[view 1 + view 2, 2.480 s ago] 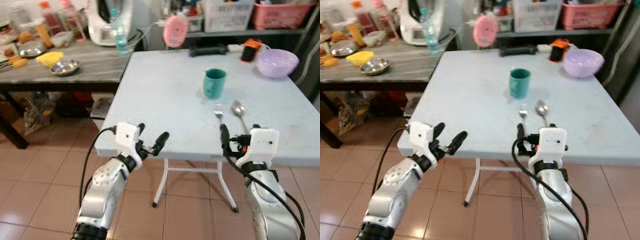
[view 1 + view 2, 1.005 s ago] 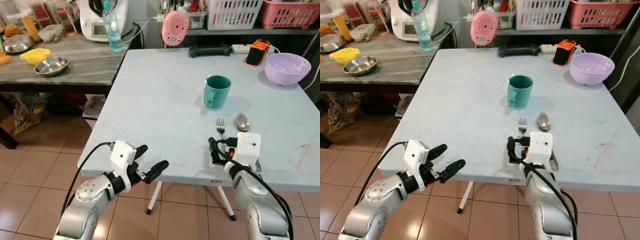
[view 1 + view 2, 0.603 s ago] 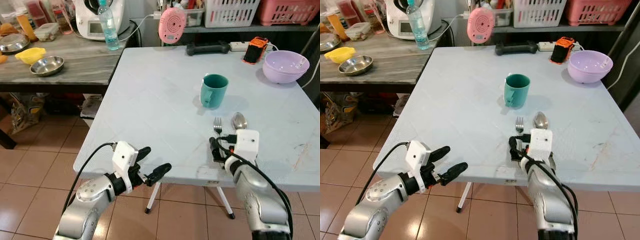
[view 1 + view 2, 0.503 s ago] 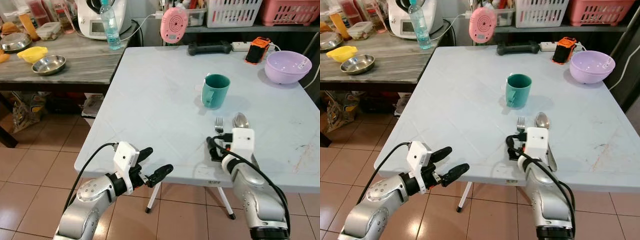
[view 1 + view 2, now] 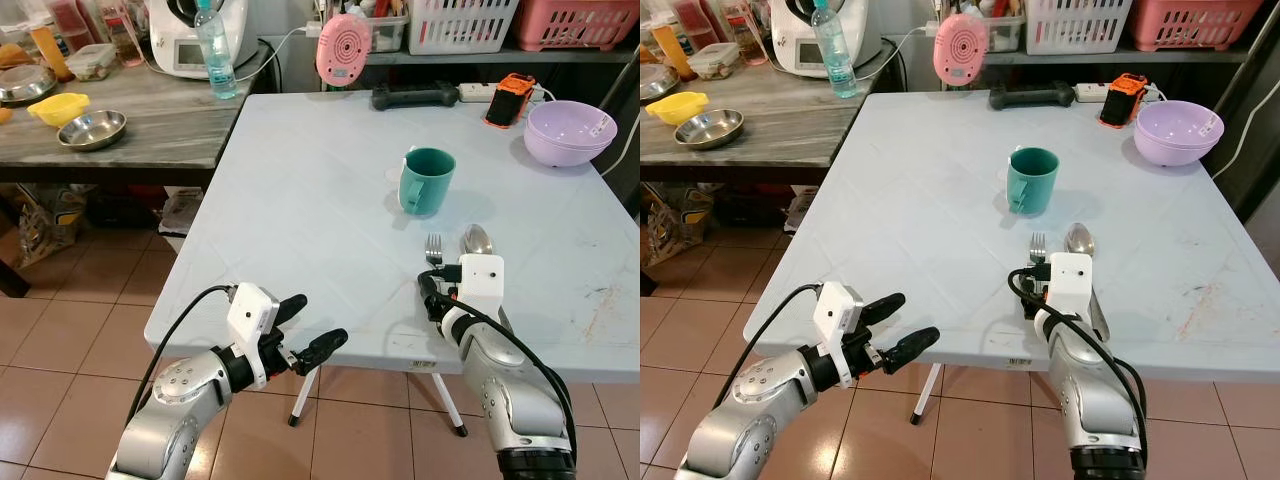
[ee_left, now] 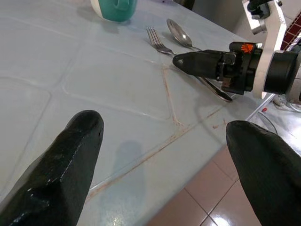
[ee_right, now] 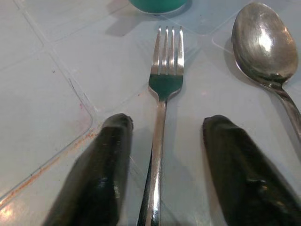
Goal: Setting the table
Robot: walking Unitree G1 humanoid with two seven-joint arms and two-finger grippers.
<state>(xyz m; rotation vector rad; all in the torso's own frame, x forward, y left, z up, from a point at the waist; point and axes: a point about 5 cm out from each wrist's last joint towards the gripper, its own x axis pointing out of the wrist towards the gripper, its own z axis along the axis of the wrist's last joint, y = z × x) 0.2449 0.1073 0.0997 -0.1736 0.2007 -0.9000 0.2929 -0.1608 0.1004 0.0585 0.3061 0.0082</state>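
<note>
A silver fork (image 7: 168,52) and spoon (image 7: 261,42) lie side by side near the front edge of the pale blue table (image 5: 300,190). A teal mug (image 5: 426,181) stands just beyond them. My right gripper (image 7: 167,123) rests low over the table, open, with one black finger on each side of the fork's handle (image 7: 156,146). It does not grip the handle. From the head, the right gripper (image 5: 432,290) sits just in front of the fork (image 5: 434,247). My left gripper (image 5: 315,325) is open and holds nothing, hanging in front of the table's front left edge.
A purple bowl (image 5: 566,132) stands at the table's far right corner, by an orange-black device (image 5: 503,102), a black bar (image 5: 415,96) and a pink round gadget (image 5: 343,48). A grey counter (image 5: 150,125) to the left carries steel bowls, a yellow bowl and a bottle (image 5: 211,50). Tiled floor lies below.
The view has drawn nearer to the table. My right gripper went from the table's front edge onto the table and now straddles the fork handle. The left gripper stays open by the edge.
</note>
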